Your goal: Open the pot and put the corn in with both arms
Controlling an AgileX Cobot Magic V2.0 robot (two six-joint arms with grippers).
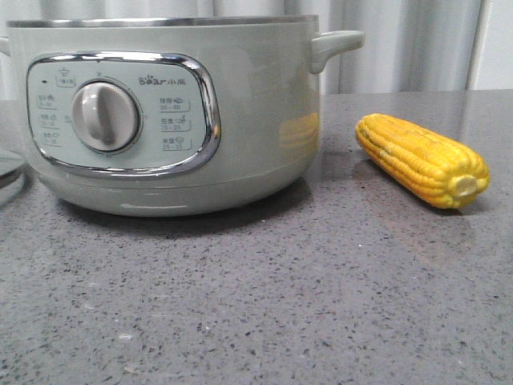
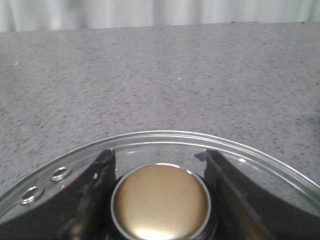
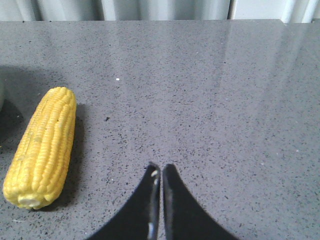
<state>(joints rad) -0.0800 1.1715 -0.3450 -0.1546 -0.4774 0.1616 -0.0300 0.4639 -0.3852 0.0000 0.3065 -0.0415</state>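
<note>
The pale green pot (image 1: 240,104) stands on the table at the left with its steel rim bare and no lid on it. The yellow corn (image 1: 421,159) lies on the table to its right, stub end toward the front. In the left wrist view my left gripper (image 2: 159,151) is closed around the gold knob (image 2: 160,200) of a glass lid (image 2: 165,136), which lies low over the table. In the right wrist view my right gripper (image 3: 161,166) is shut and empty above bare table, apart from the corn (image 3: 42,145). Neither gripper shows in the front view.
The grey speckled table (image 1: 280,305) runs back to a pale curtain (image 1: 401,40). An edge of the glass lid (image 1: 8,167) shows at table level left of the pot. The pot's side handle (image 1: 337,44) juts toward the corn.
</note>
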